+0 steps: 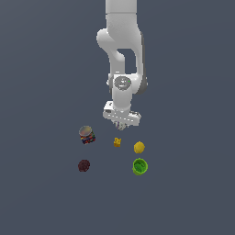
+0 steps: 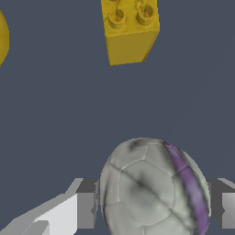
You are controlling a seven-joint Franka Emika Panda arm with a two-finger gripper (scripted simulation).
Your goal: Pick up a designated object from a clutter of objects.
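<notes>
The designated object (image 2: 151, 193), a whitish-grey mottled ball with a purple stripe, sits between my gripper's (image 2: 153, 206) two fingers in the wrist view. The left fingertip (image 2: 87, 204) and the right fingertip (image 2: 222, 204) press against its sides, so the gripper is shut on it. In the exterior view the gripper (image 1: 121, 125) is low over the floor and partly hides the ball. The rest of the clutter lies around it: a yellow-orange figure (image 1: 117, 142), a yellow ball (image 1: 139, 147), a green cup (image 1: 140, 166), a dark maroon ball (image 1: 83, 165) and a multicoloured can (image 1: 86, 134).
In the wrist view the yellow-orange studded block (image 2: 131, 30) lies a short way beyond the ball, and the edge of the yellow ball (image 2: 2, 39) shows at the frame's border. The floor is plain dark grey.
</notes>
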